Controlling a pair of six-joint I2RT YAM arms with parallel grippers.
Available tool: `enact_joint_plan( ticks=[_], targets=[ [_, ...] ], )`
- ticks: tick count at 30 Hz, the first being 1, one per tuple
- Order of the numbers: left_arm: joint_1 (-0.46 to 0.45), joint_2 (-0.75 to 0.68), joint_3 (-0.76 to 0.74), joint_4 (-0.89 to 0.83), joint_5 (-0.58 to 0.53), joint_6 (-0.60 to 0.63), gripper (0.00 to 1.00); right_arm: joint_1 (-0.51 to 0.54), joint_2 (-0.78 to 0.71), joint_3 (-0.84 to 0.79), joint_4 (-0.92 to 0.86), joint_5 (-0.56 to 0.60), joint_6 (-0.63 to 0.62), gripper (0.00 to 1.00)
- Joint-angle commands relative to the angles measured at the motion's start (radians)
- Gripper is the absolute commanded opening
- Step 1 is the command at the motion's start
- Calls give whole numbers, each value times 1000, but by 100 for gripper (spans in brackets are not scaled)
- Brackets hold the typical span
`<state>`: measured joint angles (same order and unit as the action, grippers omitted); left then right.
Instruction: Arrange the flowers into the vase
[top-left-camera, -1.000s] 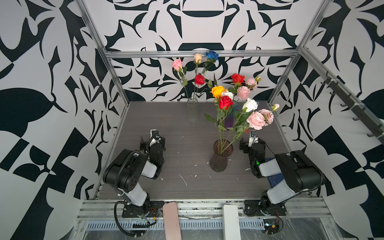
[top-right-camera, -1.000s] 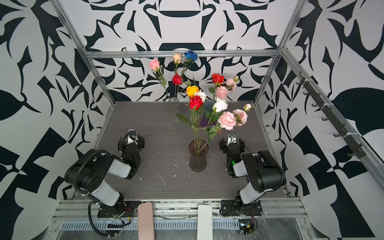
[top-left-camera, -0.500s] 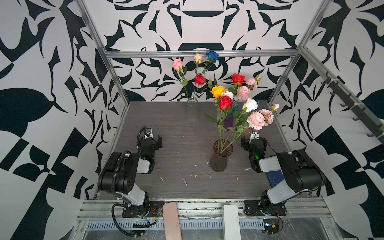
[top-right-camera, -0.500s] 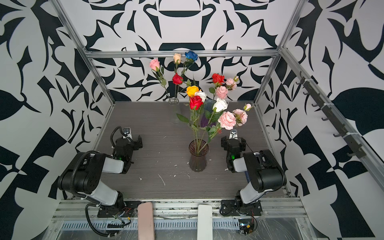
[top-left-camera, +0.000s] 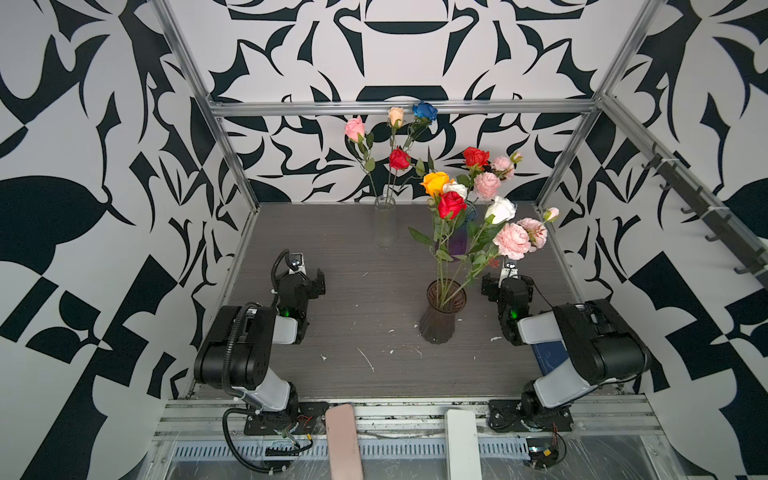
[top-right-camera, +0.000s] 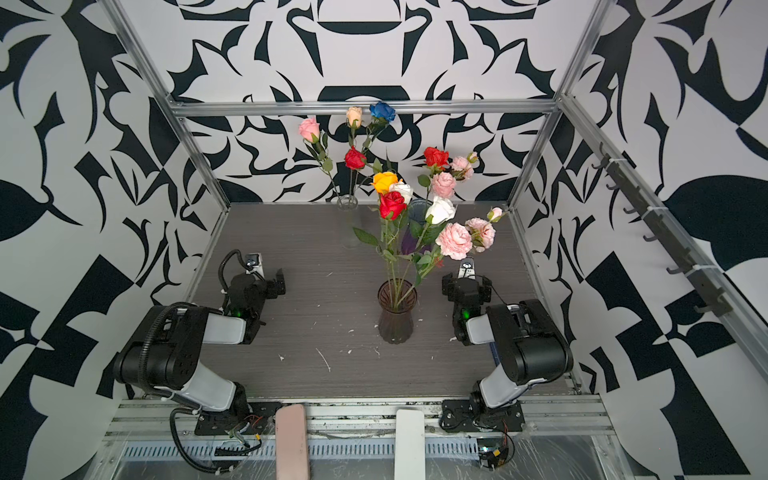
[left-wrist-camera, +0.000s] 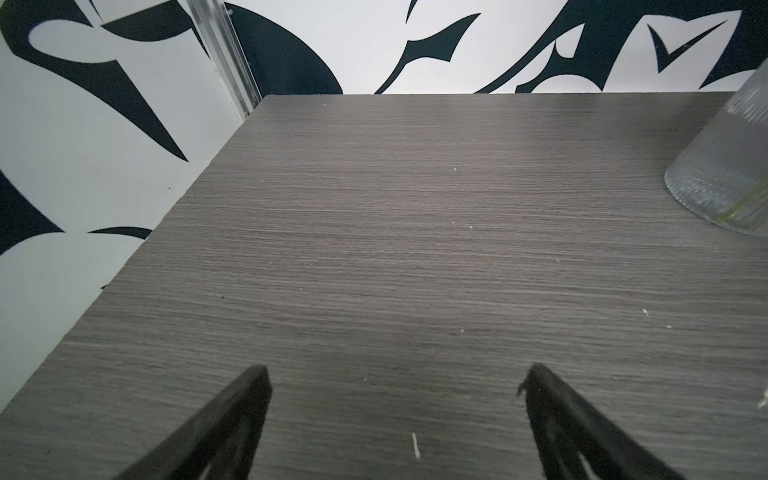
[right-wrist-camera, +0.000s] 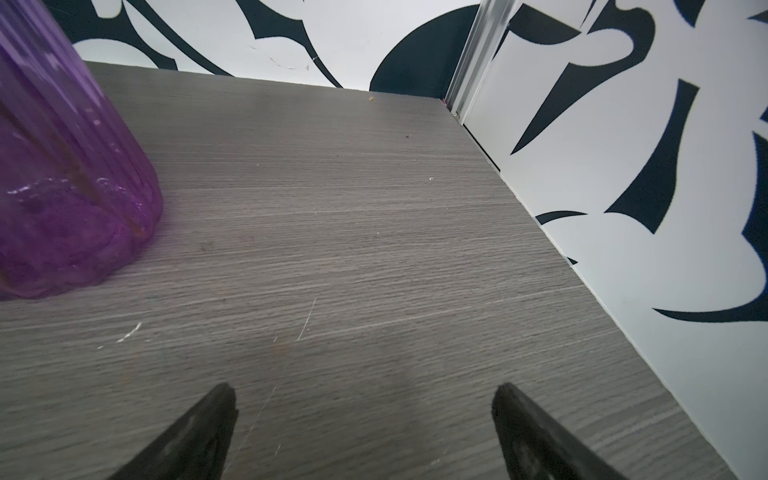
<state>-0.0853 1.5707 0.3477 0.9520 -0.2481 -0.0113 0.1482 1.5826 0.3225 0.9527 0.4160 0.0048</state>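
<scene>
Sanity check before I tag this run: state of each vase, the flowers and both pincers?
Dark vase: upright, holds flowers.
Clear vase: upright, holds four roses.
Purple vase: upright, holds flowers.
Flowers: all that show stand in vases, none held.
Left pincer: open, empty.
Right pincer: open, empty, clear of the purple vase.

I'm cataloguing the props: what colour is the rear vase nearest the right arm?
The vase is translucent purple, clearest in the right wrist view.
</scene>
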Motion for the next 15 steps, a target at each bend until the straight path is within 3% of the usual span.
enact_joint_plan(
  ticks=[1, 6, 9, 15],
  targets=[
    [1, -3, 4, 19, 7, -9, 99, -1, -17, 13, 18, 17, 14, 100],
    [1, -4, 4, 18, 7, -8, 99, -1, -15, 16, 17, 15, 19, 100],
    [1, -4, 4, 19, 7, -9, 99, -33, -21, 29, -22, -105, 20, 100],
    [1, -3, 4, 18, 7, -9, 99, -35, -26, 21, -15, -104, 13, 100]
  ],
)
